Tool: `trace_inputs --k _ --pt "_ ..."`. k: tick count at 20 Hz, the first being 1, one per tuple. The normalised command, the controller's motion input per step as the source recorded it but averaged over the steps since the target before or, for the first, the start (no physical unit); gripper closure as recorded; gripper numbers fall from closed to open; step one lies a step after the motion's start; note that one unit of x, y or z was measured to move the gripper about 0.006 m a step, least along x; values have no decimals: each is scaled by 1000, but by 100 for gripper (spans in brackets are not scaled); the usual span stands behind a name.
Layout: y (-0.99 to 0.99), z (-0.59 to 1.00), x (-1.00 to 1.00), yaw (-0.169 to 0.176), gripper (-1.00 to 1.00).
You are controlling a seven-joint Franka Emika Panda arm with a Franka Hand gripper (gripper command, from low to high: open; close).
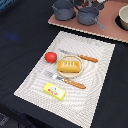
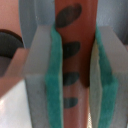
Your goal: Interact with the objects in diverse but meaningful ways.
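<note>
I see my jaws closed on a reddish slotted handle (image 2: 75, 60) (likely stiff plastic, light, slippery); I judge mid-handle the best hold.

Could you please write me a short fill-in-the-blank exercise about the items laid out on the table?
1. The round tomato is coloured ____.
2. In the exterior view, the tomato lies on the ____ side of the bread block.
3. The yellow bar lies on the striped ____, nearer the camera than the bread block.

Missing words: red; left; placemat.
</note>
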Motion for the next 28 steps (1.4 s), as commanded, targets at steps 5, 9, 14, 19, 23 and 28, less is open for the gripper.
trace_inputs --k 5,9,14,19,23,28 --pt "81 -20 311 -21 -100" --pt "34 -42 244 -15 -100" --pt "40 99 195 -3 -100" --pt "-262 519 10 -39 -100" --pt "-669 289 -203 -48 -100" --pt "-747 147 -314 -58 -100"
